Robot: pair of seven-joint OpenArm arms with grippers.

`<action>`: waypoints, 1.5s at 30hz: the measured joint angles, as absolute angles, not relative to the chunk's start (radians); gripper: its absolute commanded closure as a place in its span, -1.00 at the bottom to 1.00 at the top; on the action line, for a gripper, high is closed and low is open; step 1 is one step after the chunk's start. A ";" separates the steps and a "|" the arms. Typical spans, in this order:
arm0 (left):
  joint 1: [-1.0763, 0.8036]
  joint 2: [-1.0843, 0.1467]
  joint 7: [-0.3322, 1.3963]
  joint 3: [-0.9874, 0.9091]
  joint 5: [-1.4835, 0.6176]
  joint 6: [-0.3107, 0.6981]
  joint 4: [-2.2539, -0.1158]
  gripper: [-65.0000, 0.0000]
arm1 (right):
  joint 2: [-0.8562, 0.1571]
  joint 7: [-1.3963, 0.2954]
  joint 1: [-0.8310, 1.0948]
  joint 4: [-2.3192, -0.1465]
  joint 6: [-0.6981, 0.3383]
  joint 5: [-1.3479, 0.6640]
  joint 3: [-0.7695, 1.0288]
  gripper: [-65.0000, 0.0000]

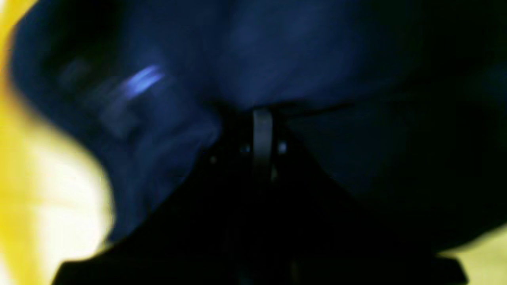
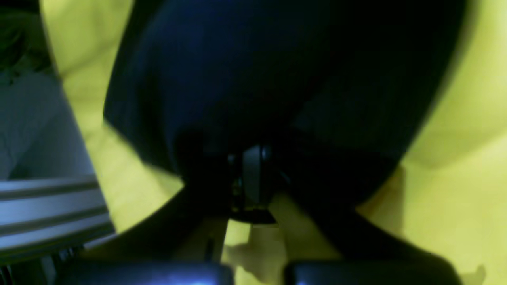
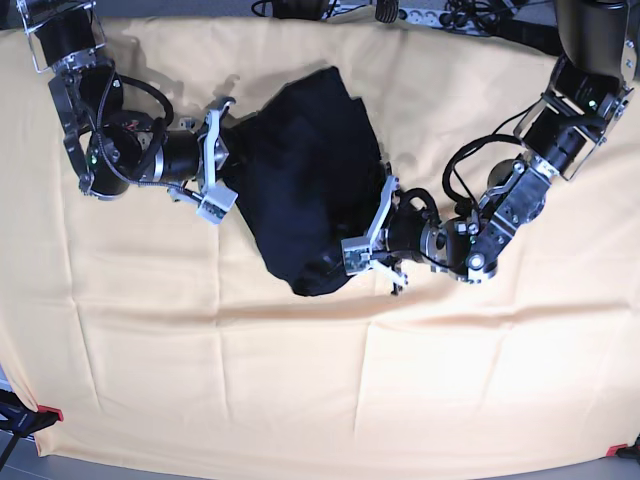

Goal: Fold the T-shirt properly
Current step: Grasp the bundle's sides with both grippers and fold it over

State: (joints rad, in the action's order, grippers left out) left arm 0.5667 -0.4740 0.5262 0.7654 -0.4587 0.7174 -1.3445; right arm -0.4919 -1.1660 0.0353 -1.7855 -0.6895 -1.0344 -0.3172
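The black T-shirt (image 3: pixel 300 190) hangs bunched and rumpled over the middle of the table, stretched between my two grippers. My right gripper (image 3: pixel 222 160) holds its upper left edge. In the right wrist view the gripper (image 2: pixel 253 158) is shut on dark fabric (image 2: pixel 257 71). My left gripper (image 3: pixel 362 228) is at the shirt's lower right edge. In the blurred left wrist view the gripper (image 1: pixel 262 114) is shut on the cloth (image 1: pixel 277 51), and a pale logo streak (image 1: pixel 142 79) shows on the fabric.
A yellow cloth (image 3: pixel 320 380) covers the whole table, with creases across it. Red clamps (image 3: pixel 48 412) hold its front corners. Cables and rails (image 3: pixel 440 15) run along the far edge. An aluminium rail (image 2: pixel 47 206) shows beside the table.
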 measured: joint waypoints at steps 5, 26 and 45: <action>0.646 -0.401 0.534 0.762 -0.447 0.662 -1.338 1.00 | -0.493 -1.180 0.134 -1.925 -0.691 -0.955 -0.317 1.00; 0.759 -0.541 1.112 0.476 -1.266 0.689 -1.321 1.00 | -0.487 -1.073 0.231 -2.024 -0.540 -0.798 0.088 1.00; 0.443 -0.593 1.403 0.437 -1.451 0.693 -1.433 1.00 | -0.481 -1.164 0.281 -1.971 -0.693 -1.013 0.078 1.00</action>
State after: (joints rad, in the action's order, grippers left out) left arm 0.4431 -0.5930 1.4029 0.4374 -1.4509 0.6926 -1.4326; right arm -0.4812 -1.1637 0.2813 -1.9713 -0.6930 -1.0126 0.0784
